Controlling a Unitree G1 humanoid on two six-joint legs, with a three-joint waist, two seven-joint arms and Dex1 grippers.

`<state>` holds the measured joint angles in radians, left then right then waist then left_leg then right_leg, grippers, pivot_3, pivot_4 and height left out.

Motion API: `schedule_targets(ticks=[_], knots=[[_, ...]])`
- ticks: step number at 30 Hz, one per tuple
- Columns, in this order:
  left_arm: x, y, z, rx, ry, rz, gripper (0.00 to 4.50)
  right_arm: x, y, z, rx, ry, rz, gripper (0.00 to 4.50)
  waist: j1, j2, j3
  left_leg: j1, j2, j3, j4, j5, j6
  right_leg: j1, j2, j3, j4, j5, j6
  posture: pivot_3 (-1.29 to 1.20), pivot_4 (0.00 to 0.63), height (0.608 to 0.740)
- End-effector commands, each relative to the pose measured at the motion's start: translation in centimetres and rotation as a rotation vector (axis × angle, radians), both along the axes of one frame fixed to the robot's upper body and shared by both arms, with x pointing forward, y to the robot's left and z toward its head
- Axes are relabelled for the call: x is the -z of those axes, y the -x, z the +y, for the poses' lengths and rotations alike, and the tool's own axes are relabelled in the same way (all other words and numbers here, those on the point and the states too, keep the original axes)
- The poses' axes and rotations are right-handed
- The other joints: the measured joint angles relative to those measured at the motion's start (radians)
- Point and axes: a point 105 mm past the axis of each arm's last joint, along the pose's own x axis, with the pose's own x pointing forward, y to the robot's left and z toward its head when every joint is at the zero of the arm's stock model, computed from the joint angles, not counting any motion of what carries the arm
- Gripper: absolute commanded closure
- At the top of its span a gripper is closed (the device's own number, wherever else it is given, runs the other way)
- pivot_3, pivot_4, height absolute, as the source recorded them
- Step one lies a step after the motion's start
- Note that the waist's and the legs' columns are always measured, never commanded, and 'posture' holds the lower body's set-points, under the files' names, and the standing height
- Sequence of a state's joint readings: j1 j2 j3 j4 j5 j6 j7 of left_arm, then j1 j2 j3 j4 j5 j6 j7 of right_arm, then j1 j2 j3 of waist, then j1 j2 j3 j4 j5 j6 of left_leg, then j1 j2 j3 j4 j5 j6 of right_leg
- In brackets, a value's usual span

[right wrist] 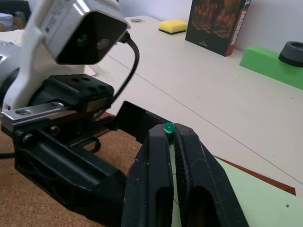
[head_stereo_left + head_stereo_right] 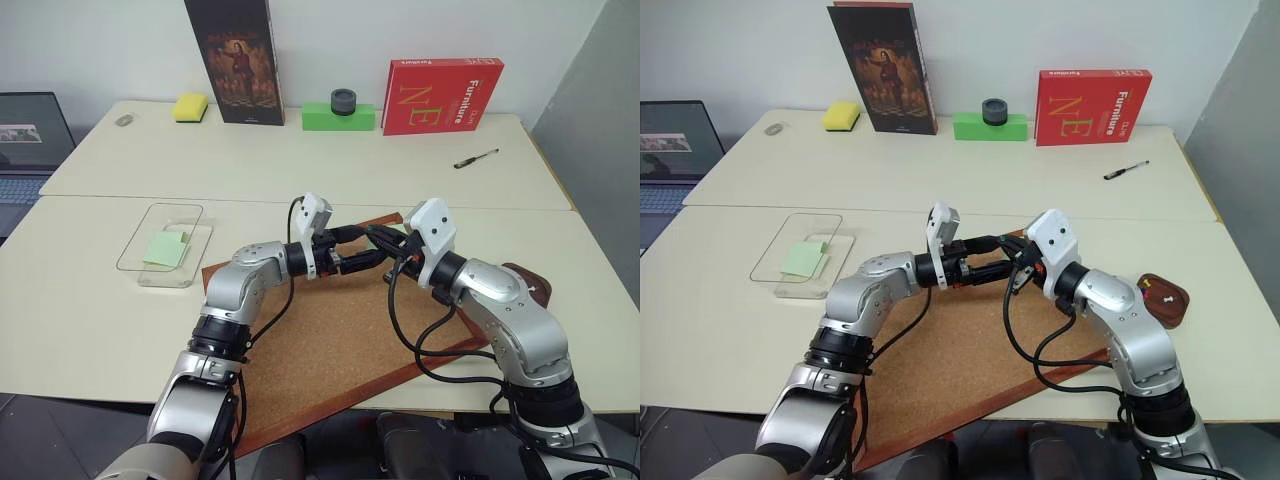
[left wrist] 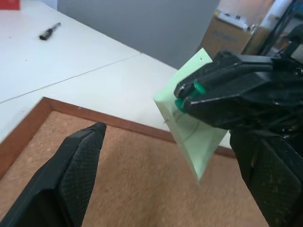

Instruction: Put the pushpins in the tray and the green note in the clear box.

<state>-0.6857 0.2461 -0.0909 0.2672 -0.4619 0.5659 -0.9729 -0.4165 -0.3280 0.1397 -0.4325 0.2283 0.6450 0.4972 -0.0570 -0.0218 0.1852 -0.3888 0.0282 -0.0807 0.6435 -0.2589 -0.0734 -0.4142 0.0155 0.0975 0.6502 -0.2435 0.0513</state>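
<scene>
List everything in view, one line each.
green pushpin: one, green, pinched by the right end effector
green note: one, pale green, hanging from that pin
clear box: one, transparent, table left
green slip: one, pale green, inside the box
tray: one, reddish-brown, table right
cork board: one, tan, table front
sponge: one, yellow, table back
green block: one, back centre
red box: one, back right
pen: one, black
left end effector: open, facing the note
right end effector: shut

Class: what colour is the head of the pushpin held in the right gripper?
Green pushpin, clearest in the right wrist view.
</scene>
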Motion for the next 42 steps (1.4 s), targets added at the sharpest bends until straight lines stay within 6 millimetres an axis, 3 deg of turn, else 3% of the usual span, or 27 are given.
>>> schedule_targets(ticks=[1, 9, 21, 29, 37, 42], knots=[[-1.7, 0.1, -0.9, 0.039, 0.054, -0.017, 0.47, -1.9, 0.6, 0.6, -0.030, -0.028, -0.061, 4.50, 0.000, 0.000, 0.000, 0.000, 0.000, 0.000, 0.000, 0.000, 0.000, 0.000, 0.000, 0.000, 0.000, 0.000, 0.000, 0.00, 0.150, 0.740], [-1.9, 0.2, -1.7, 0.067, 0.050, -0.027, 2.21, -2.1, 0.6, 0.8, -0.030, -0.032, -0.067, 4.50, 0.000, 0.000, 0.000, 0.000, 0.000, 0.000, 0.000, 0.000, 0.000, 0.000, 0.000, 0.000, 0.000, 0.000, 0.000, 0.00, 0.150, 0.740], [-1.5, -0.7, -1.8, 0.006, 0.028, -0.067, 4.36, -2.3, 0.6, 0.8, -0.025, -0.040, -0.070, 4.50, 0.000, 0.000, 0.000, 0.000, 0.000, 0.000, 0.000, 0.000, 0.000, 0.000, 0.000, 0.000, 0.000, 0.000, 0.000, 0.00, 0.150, 0.740], [-1.2, -1.1, -1.4, -0.024, 0.008, -0.089, 4.44, -2.7, 0.6, 0.6, -0.009, -0.057, -0.081, 4.50, 0.000, 0.000, 0.000, 0.000, 0.000, 0.000, 0.001, 0.000, 0.000, 0.000, 0.000, 0.000, 0.001, 0.000, 0.000, 0.00, 0.150, 0.740], [-0.2, -2.7, -0.4, -0.141, -0.055, -0.109, 4.44, -4.6, 1.1, -0.3, 0.009, -0.146, -0.074, 4.50, 0.001, 0.000, 0.000, 0.000, 0.000, 0.000, 0.001, 0.000, 0.000, 0.000, 0.000, 0.000, 0.001, 0.000, 0.000, 0.00, 0.150, 0.740], [-0.1, -3.3, 0.1, -0.192, -0.066, -0.125, 4.44, -5.3, 1.5, -2.5, 0.073, -0.150, -0.081, 4.50, 0.001, 0.000, 0.000, 0.000, 0.000, 0.000, 0.001, 0.000, 0.000, 0.000, 0.000, 0.000, 0.001, 0.000, 0.000, 0.00, 0.150, 0.740]])
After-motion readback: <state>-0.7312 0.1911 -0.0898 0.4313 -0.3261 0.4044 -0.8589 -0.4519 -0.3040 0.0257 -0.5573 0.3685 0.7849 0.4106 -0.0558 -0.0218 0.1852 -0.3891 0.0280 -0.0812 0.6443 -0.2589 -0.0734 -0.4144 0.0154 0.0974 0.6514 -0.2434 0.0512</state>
